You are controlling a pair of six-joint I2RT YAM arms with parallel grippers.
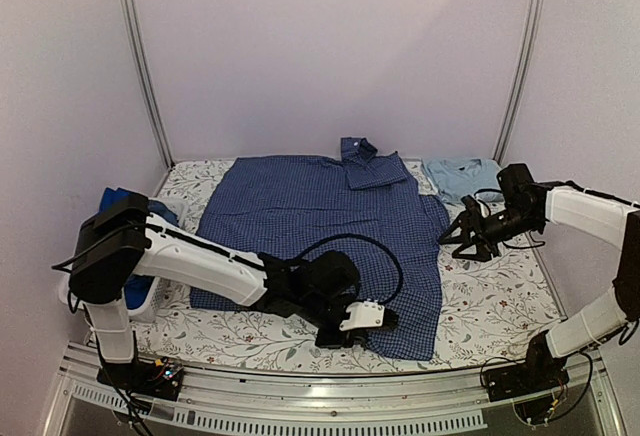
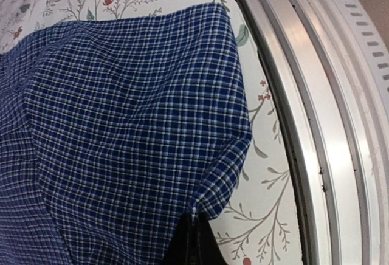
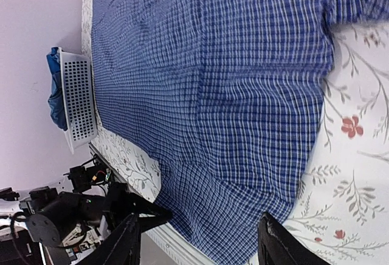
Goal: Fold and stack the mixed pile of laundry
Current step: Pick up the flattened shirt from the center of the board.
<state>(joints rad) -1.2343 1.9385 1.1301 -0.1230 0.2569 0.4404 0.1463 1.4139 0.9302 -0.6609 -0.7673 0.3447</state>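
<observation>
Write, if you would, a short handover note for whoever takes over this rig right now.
Left gripper: shut, apparently pinching the near hem of the checked shirt.
Right gripper: open, holding nothing, by the shirt's right edge.
Things: the checked shirt is spread over the table, its collar end at the far side. The light-blue shirt lies at the far right and looks folded. A bright blue piece sits in the white basket at the left.
Done: checked shirt laid out.
Left: fold it, stack it, then handle the piece in the basket.
</observation>
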